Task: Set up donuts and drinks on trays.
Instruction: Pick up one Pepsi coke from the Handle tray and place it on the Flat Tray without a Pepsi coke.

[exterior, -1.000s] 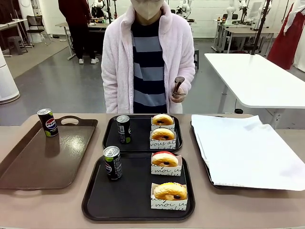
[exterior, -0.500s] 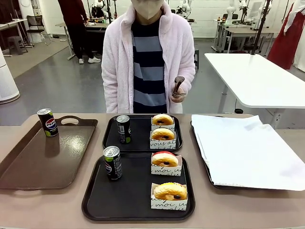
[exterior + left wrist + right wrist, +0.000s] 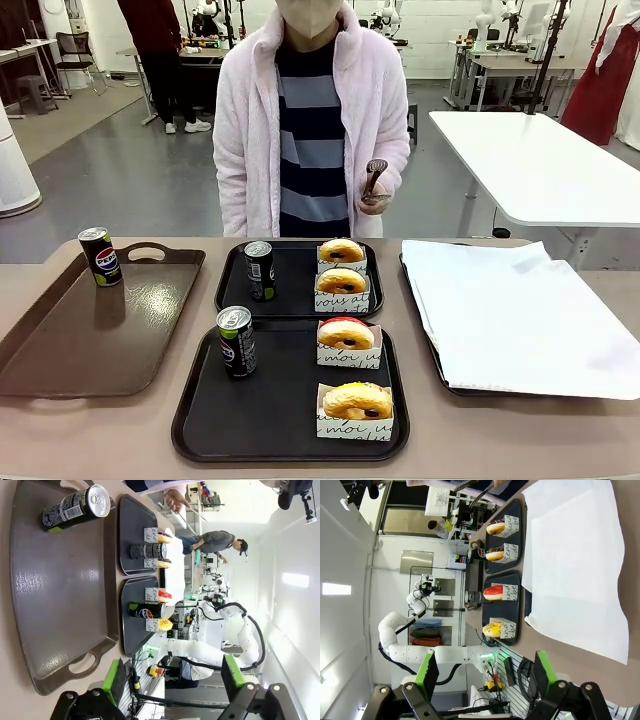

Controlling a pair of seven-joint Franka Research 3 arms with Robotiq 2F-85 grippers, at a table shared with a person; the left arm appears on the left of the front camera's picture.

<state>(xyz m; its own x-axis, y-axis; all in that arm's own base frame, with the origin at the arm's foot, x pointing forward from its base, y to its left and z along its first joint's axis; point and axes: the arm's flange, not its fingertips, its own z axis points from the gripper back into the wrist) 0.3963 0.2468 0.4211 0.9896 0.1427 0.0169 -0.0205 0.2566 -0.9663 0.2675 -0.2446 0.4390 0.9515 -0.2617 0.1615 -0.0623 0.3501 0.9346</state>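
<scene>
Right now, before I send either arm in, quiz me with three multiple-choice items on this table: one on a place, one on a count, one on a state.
1. Where does the third slim dark soda can stand?
A. on the brown handled tray
B. on the white-paper-lined tray
C. on the bare table

2. How many sleeved ring donuts sit on the near black square tray?
A. one
B. two
C. three

3. How is the left gripper?
A. shut on a can
B. shut on nothing
C. open

Answers: 1 A, it stands at that tray's far left corner; 2 B, a red-glazed donut and a yellow-glazed donut; 3 C, its green-padded fingers stand apart with nothing between.
</scene>
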